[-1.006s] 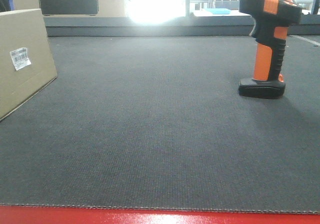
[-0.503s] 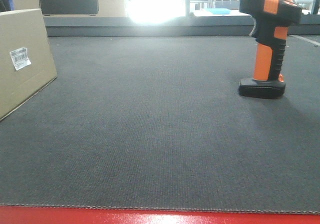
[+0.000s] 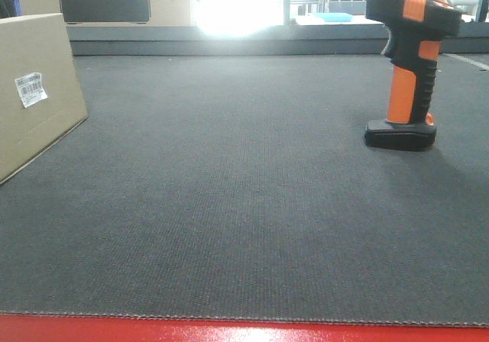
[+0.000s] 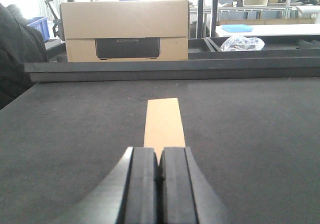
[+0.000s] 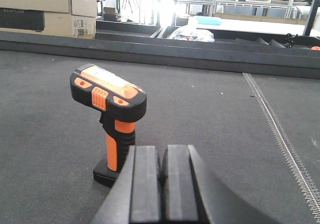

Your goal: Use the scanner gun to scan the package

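Nothing is seen to have moved since the earlier frames. Left gripper (image 4: 159, 171) is held low over the bench (image 3: 229, 204), pads pressed together, aimed at the package (image 4: 163, 121). Right gripper (image 5: 163, 184), likewise pressed together, is levelled behind the upright scanner gun (image 5: 111, 116). "ECOFLOW" is read on a carton (image 4: 125, 31) beyond the far edge.

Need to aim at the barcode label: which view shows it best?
The exterior front-facing view: the barcode label shows on the package side. Left wrist sees only the package's top; right wrist shows no package at all.
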Controlling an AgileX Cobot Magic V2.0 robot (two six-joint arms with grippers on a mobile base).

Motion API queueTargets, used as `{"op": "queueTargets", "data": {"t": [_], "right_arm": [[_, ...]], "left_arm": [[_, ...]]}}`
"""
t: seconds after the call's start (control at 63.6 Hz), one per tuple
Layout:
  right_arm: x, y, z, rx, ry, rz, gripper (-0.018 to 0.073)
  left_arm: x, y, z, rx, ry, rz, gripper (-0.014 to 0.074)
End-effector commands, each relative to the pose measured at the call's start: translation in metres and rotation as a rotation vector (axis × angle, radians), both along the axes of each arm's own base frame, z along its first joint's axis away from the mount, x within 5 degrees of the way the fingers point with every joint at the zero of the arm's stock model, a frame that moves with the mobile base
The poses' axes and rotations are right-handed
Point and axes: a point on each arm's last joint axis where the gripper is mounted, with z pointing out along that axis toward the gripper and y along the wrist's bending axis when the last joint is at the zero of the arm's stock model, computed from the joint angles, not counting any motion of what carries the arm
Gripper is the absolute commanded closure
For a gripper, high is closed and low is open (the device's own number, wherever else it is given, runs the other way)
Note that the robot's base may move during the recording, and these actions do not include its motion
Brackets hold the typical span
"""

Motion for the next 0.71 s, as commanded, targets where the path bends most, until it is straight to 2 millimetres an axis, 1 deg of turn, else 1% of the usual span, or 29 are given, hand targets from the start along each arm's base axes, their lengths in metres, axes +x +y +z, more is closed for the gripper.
{"op": "queueTargets", "data": {"t": [0.0,0.079,0.126,0.22,0.283,0.33,0.377,0.456,0.613,0.629,0.66,0.692], "right_arm": [[-0.001,-0.001,0.001,-0.012,-0.019,-0.006,0.0721],[-0.001,-0.001,0.001,-0.012,-0.019,-0.006,0.0721],[-0.001,-0.001,0.001,-0.012,-0.019,-0.006,0.0721],[-0.001,-0.001,0.001,-0.012,-0.019,-0.006,0.0721],[-0.001,-0.001,0.001,-0.012,-0.019,-0.006,0.0721],[-0.001,-0.001,0.001,-0.012,-0.019,-0.006,0.0721],[-0.001,-0.001,0.001,-0.012,-0.019,-0.006,0.0721],[-0.001,-0.001,0.001,-0.012,-0.019,-0.006,0.0721],[-0.001,-0.001,0.001,-0.012,-0.019,-0.006,0.0721],[-0.001,-0.001,0.001,-0.012,-0.019,-0.006,0.0721],[-0.001,-0.001,0.001,-0.012,-0.019,-0.006,0.0721],[-0.001,-0.001,0.001,-0.012,-0.019,-0.006,0.0721]], "left_arm": [[-0.001,0.000,0.000,-0.010,-0.011,-0.001,0.0708],[-0.001,0.000,-0.003,-0.008,-0.013,0.000,0.0708],[-0.004,0.000,-0.008,0.003,0.008,-0.001,0.0708],[-0.018,0.000,-0.022,0.020,0.040,-0.001,0.0708],[-0.030,0.001,-0.030,0.024,0.026,0.000,0.0708],[-0.037,0.001,-0.039,0.024,0.008,0.000,0.0708],[-0.045,0.001,-0.054,0.024,-0.005,0.000,0.0708],[-0.053,0.001,-0.073,0.018,-0.017,0.000,0.0708],[-0.059,0.001,-0.105,0.009,-0.047,-0.001,0.0708],[-0.058,0.001,-0.106,0.009,-0.053,-0.001,0.0708],[-0.059,0.001,-0.103,0.008,-0.092,0.000,0.0708],[-0.058,0.001,-0.105,0.009,-0.063,-0.001,0.0708]]}}
